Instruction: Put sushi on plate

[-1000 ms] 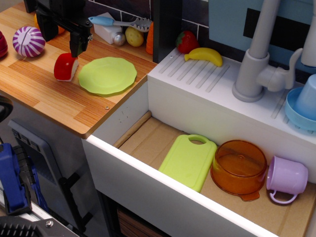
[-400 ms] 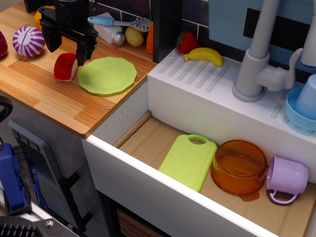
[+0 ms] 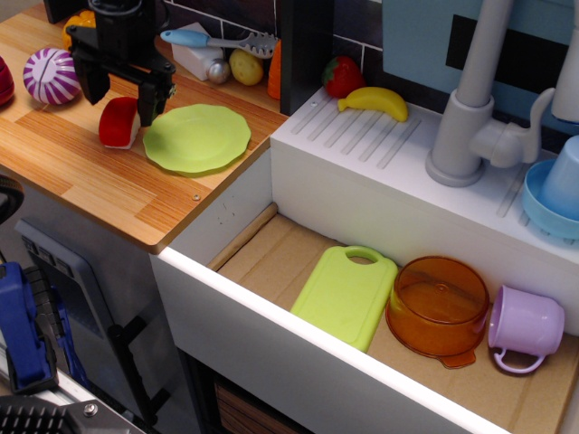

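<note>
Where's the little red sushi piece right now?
The sushi sits on the wooden counter at upper left, just left of the green plate, between the gripper's open fingers.

The gripper (image 3: 119, 93) hangs with fingers (image 3: 145, 107) spread either side of the sushi (image 3: 118, 122) (possibly touching), just beside the plate (image 3: 197, 137) on the bench (image 3: 81, 172).

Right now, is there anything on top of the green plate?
No, the plate has nothing on it. The sushi sits on the wooden counter just beside it. The open gripper hangs over the sushi and hides a bit of its top.
</note>
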You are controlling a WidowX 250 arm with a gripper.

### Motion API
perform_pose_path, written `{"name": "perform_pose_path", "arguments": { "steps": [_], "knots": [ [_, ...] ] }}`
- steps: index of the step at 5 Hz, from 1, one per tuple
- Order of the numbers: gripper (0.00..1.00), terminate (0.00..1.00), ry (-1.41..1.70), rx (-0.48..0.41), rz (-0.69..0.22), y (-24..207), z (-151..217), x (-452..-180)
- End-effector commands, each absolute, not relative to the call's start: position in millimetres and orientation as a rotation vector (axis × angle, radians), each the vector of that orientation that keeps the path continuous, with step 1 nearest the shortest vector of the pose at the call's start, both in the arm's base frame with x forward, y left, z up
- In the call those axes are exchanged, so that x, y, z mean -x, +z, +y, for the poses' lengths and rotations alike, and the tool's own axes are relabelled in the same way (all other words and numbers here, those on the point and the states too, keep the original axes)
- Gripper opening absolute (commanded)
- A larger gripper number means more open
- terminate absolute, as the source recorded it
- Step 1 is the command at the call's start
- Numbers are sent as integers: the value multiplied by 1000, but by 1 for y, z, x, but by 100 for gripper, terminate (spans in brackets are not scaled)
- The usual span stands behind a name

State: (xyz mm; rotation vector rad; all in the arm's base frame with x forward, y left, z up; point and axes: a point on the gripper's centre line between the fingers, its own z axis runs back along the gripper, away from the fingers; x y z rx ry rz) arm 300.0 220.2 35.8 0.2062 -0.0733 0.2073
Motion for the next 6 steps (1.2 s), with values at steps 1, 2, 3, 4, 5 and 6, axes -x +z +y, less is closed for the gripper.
{"name": "perform_pose_path", "arguments": {
  "steps": [1,2,3,4,5,6],
  "knots": [
    [100,0,214,-233,-127,50,235,-304],
    [100,0,213,-226,-140,44,240,-303],
    [100,0,209,-198,-158,34,242,-308],
    [0,0,191,-189,-141,31,244,-311],
    [0,0,189,-199,-141,37,243,-311],
    [0,0,193,-243,-140,63,230,-311]
  ]
}}
